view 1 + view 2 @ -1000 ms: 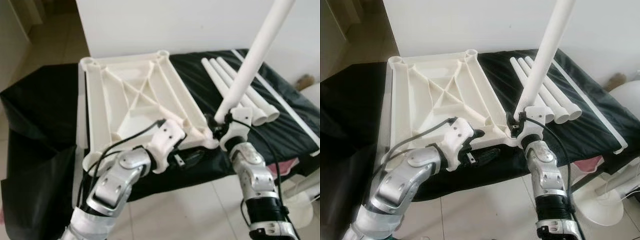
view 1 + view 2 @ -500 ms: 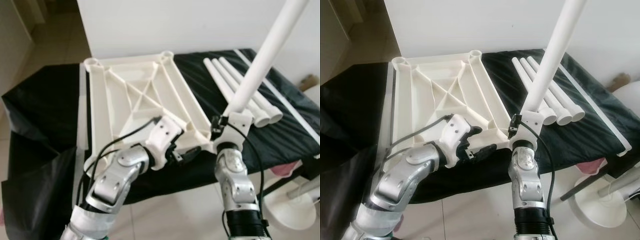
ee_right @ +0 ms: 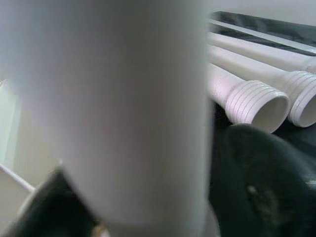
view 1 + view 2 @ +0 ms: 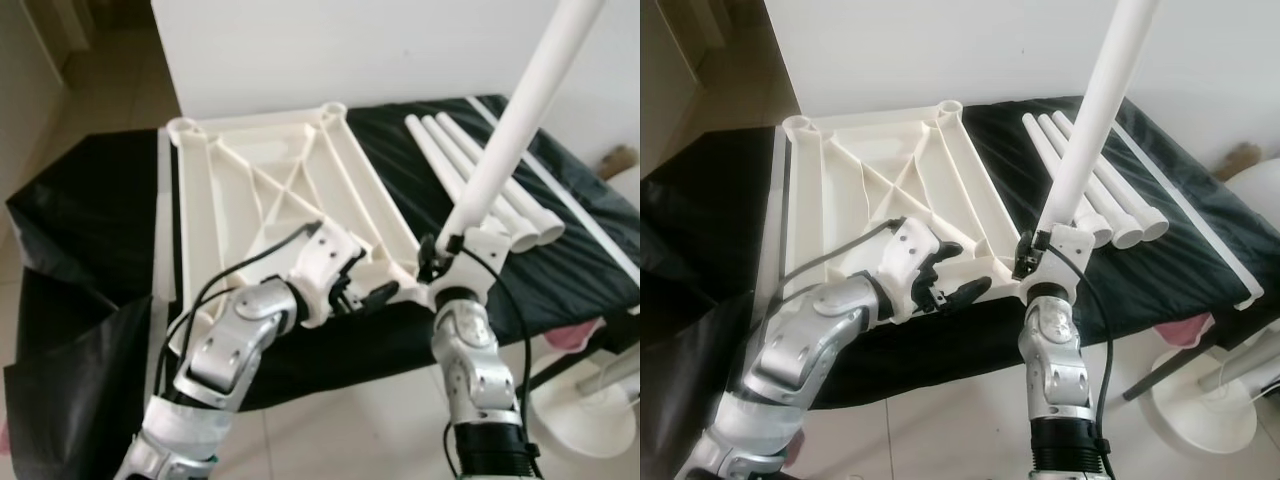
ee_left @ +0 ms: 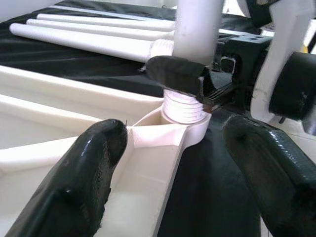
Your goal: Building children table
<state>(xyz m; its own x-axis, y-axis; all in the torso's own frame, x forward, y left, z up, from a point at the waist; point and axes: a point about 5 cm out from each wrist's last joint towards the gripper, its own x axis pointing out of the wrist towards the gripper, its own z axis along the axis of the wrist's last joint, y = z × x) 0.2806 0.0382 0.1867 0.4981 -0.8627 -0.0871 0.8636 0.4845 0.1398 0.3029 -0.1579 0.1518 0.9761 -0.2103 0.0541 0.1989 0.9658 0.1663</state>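
- Three loose legs [image 4: 470, 185] are lying on the black cloth [image 4: 90, 210] beside the upturned tabletop [image 4: 270, 200]; the right gripper [image 4: 440, 262] is pinching the upright leg [image 4: 510, 130].
- The left gripper [image 5: 168, 148], fingers spread, is at the tabletop's near edge, short of the corner socket [image 5: 183, 129], where the leg's threaded end is sitting.
- The right wrist view is blurry; probably the leg [image 3: 123, 108] is very close.

Right claw [image 4: 441, 258] grips upright leg [image 4: 513, 130] — at tabletop [image 4: 270, 200] corner.

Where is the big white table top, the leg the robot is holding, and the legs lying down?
table top [image 4: 270, 190]: left eye view, centre ribs.
held leg [image 4: 510, 130]: left eye view, mid-shaft.
spare legs [image 4: 455, 165]: left eye view, middle tube.
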